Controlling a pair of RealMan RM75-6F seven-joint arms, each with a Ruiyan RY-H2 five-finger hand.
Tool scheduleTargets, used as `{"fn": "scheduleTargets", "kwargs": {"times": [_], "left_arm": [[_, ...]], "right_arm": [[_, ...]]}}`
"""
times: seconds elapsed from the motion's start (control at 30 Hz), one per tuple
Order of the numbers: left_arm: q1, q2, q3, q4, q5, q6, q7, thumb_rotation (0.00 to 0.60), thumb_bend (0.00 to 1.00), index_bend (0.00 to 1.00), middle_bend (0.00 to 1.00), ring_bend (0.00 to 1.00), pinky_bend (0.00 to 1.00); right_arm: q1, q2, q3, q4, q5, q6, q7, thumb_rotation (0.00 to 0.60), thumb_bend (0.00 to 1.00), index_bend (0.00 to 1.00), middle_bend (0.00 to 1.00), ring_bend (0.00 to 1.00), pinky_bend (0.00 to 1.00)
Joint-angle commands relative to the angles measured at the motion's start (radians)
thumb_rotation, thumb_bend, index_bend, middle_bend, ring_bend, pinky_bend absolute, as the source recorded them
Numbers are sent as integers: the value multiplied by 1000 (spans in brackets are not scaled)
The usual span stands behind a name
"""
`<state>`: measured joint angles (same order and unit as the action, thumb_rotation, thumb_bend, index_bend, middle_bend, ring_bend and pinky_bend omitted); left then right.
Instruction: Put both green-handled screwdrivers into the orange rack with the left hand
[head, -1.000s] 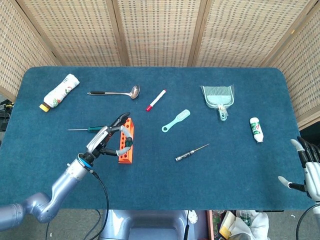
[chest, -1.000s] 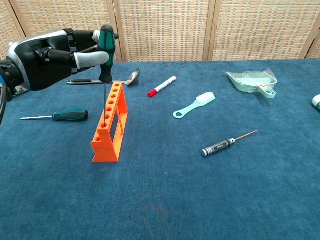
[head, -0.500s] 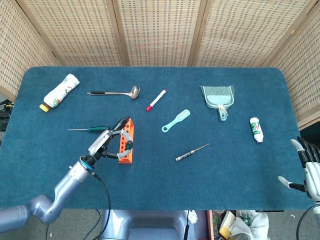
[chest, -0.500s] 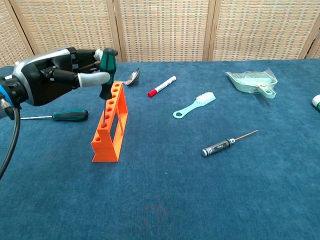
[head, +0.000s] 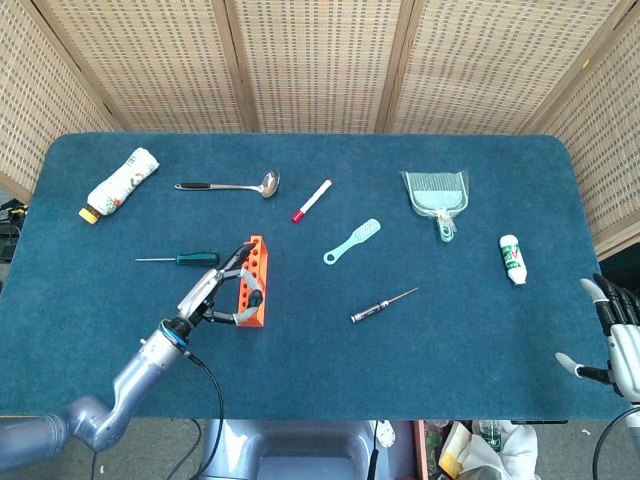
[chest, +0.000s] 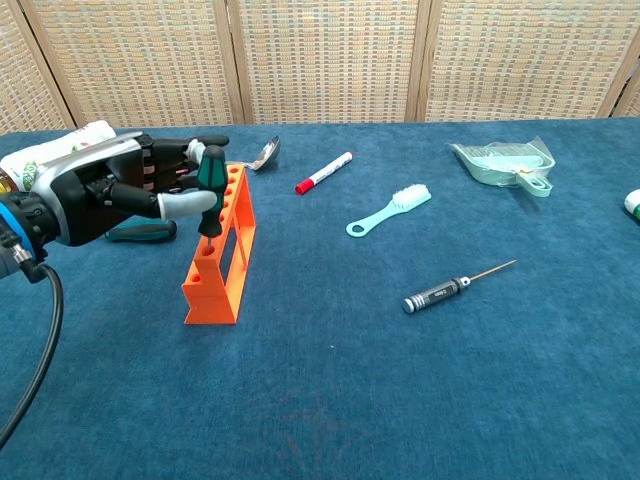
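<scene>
your left hand (chest: 110, 195) grips the green-handled screwdriver (chest: 210, 190) seated in the orange rack (chest: 222, 247), so release it straight or you tip the rack; the second screwdriver (head: 178, 259) lies at its 10 o'clock.

Left hand (chest: 110, 190) grips 1 green-handled screwdriver (chest: 211, 190) upright in orange rack (chest: 222, 250).

We view the table (head: 420, 380) steeply from above; the low frontal chest view shares the orange rack (head: 252, 283) (chest: 222, 245).
</scene>
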<state>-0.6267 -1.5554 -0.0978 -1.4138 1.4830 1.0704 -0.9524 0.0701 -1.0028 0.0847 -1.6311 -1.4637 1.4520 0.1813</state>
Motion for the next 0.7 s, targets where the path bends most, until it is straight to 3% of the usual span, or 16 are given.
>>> {"fn": "scheduleTargets", "kwargs": {"times": [0.03,0.37,0.7], "left_arm": [[4,-4,5,9,6,6,7,600,432,583,0,0,0],[12,6,18,14,20,12,20,600,218,424,0,0,0],[34,42,25,-5,46,60,-8,600,159,323,0,0,0]], "right_arm": [[0,0,0,0,0,0,1,600,0,54,0,0,0],[0,0,-1,-2,-1,1,-2,600,0,54,0,0,0],[-1,0,-1,-3,-4,4,-2,600,0,54,0,0,0]]}}
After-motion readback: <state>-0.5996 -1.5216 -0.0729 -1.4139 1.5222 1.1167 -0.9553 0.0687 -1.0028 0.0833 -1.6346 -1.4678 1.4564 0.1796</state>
